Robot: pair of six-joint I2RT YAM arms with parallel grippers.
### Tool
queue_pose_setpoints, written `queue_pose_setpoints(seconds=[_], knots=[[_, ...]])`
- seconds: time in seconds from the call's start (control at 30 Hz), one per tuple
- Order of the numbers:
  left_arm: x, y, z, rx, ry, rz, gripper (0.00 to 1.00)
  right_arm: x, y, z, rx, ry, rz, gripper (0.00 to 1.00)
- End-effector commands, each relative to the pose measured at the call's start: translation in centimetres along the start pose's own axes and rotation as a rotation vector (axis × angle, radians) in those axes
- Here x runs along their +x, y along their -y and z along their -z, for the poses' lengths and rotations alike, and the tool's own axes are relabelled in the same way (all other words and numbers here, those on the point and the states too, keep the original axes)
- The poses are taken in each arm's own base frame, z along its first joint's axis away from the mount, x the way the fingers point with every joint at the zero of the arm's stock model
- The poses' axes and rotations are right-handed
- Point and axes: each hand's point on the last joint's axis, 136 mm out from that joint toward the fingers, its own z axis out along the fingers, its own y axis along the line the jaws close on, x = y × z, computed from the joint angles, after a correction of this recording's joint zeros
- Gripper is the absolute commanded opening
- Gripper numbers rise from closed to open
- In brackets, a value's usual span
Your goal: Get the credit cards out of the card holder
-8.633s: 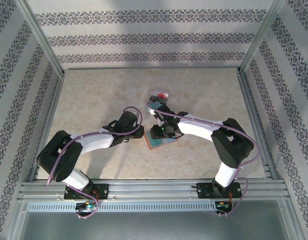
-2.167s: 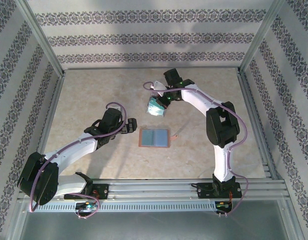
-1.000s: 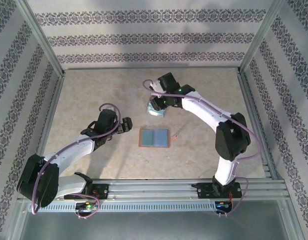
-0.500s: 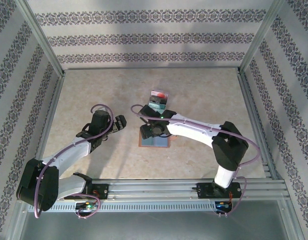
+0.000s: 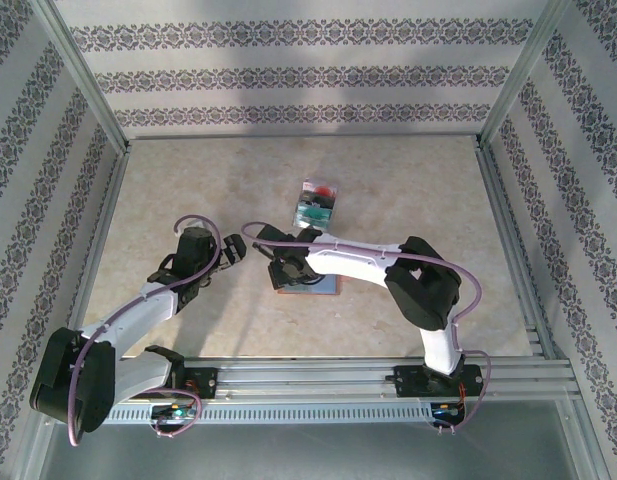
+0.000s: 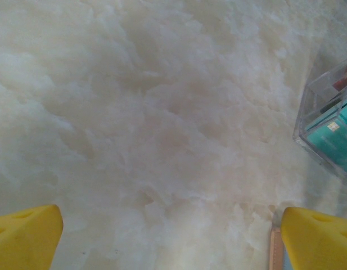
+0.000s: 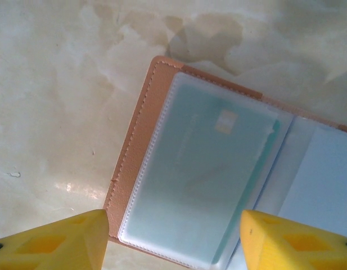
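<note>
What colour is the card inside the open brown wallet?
The sleeved plastic card is pale teal-green; the right wrist view shows it best.

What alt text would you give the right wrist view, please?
An open brown card holder lies flat on the pale marbled table, with a teal card bearing a chip tucked in its clear sleeve. The right gripper shows two yellow fingertips set apart at the bottom corners, holding nothing.

A robot test cell in a lab: an aluminium frame point(image 5: 83, 75) encloses a marble-look worktop point(image 5: 188, 190), patterned backdrop panels point(image 5: 288, 80) stand in for walls, and two arms point(image 5: 358, 262) are bolted to a metal rail point(image 5: 308, 372).
</note>
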Motion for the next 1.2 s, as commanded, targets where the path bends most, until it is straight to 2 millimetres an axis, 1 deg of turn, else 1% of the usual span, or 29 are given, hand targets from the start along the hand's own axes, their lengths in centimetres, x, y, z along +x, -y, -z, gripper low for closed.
queue_pose_setpoints(seconds=[0.0,0.27,0.4,0.5,0.57,0.7,0.77,0.87,0.97,1.17], knots=[[-1.1,-0.1,0.1,0.015,0.047,0.035,0.99,0.0,1.2,-0.9,0.066,-0.018,-0.008,0.63],[-1.1,-0.1,0.1,0.018,0.042,0.042,0.99,1.0,1.7,-2.3,0.084,-0.059,-0.010,0.63],[-1.0,-0.2,0.1,0.019,0.038,0.047,0.99,1.5,2.3,-3.0,0.091,-0.083,-0.015,0.57],[-1.2,-0.1,0.2,0.023,0.043,0.051,0.99,1.7,2.5,-3.0,0.084,-0.088,-0.021,0.52],[-1.3,0.1,0.3,0.029,0.044,0.048,0.99,1.8,2.5,-2.9,0.076,-0.086,-0.020,0.47],[-1.7,0.3,0.6,0.034,0.053,0.034,0.99,1.3,2.6,-2.0,0.065,-0.059,-0.019,0.30],[-2.0,0.5,0.8,0.036,0.058,0.024,0.99,0.9,2.8,-1.5,0.067,-0.043,-0.016,0.26],[-2.4,0.8,1.3,0.041,0.070,0.002,0.99,0.4,3.4,-0.5,0.090,-0.011,-0.009,0.26],[-2.8,1.1,1.8,0.053,0.079,-0.021,0.99,0.0,4.4,0.4,0.128,0.016,-0.005,0.31],[-2.7,2.2,2.3,0.085,0.065,-0.062,1.00,0.3,7.0,1.2,0.179,0.026,-0.037,0.38]])
